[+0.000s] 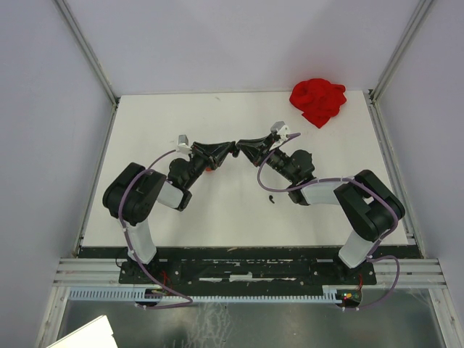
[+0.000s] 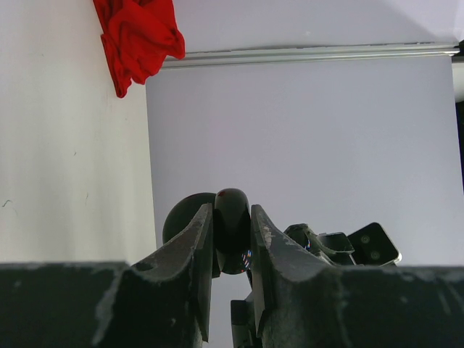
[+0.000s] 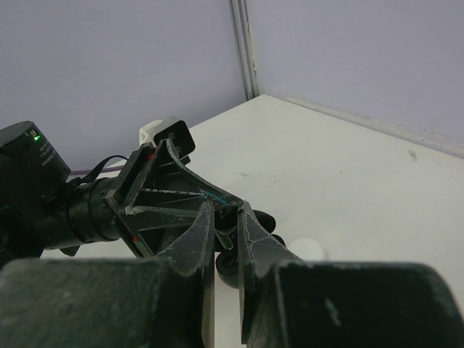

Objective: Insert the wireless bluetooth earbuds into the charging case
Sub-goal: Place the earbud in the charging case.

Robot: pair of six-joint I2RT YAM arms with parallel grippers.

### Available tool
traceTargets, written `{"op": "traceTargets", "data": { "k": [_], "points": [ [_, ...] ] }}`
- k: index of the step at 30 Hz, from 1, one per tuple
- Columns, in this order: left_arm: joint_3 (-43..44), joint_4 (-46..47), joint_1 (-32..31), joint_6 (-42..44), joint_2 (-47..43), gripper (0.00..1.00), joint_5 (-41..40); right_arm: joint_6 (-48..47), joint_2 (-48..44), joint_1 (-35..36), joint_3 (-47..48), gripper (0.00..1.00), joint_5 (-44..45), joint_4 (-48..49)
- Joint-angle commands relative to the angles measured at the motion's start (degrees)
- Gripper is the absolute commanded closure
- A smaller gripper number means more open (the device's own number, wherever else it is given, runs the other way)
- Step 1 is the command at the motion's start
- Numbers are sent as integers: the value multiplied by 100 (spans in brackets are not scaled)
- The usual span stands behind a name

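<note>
Holding black case (image 2: 232, 235) clamped in left gripper (image 2: 232, 212), edge-on toward right gripper (image 1: 243, 146) at 3 o'clock. Cannot tell whether right jaws, nearly together, pinch anything. Noted loose black earbud (image 1: 270, 200) on table (image 1: 217, 214), 5 o'clock from right gripper, nearer that arm

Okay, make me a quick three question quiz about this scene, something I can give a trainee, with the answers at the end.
1. True or false: the left claw is open and empty.
2. Where on the table does the red cloth lie? A: near left corner. B: far right corner. C: between the arm bases.
3. Fill the gap: seen from above, the left claw and the right claw point ____ each other, with their tips nearly meeting.

Key:
1. False. It is shut on a dark rounded object.
2. B.
3. Toward.
</note>
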Motion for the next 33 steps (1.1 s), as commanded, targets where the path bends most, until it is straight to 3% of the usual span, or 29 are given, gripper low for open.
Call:
{"op": "traceTargets", "data": {
  "k": [1,33],
  "points": [
    [124,416,-32,-166,12,97,120,-37,39,26,72,99,-171,397],
    [115,430,-34,-177,20,97,119,-69,42,27,108,99,-238,365]
  ]
}}
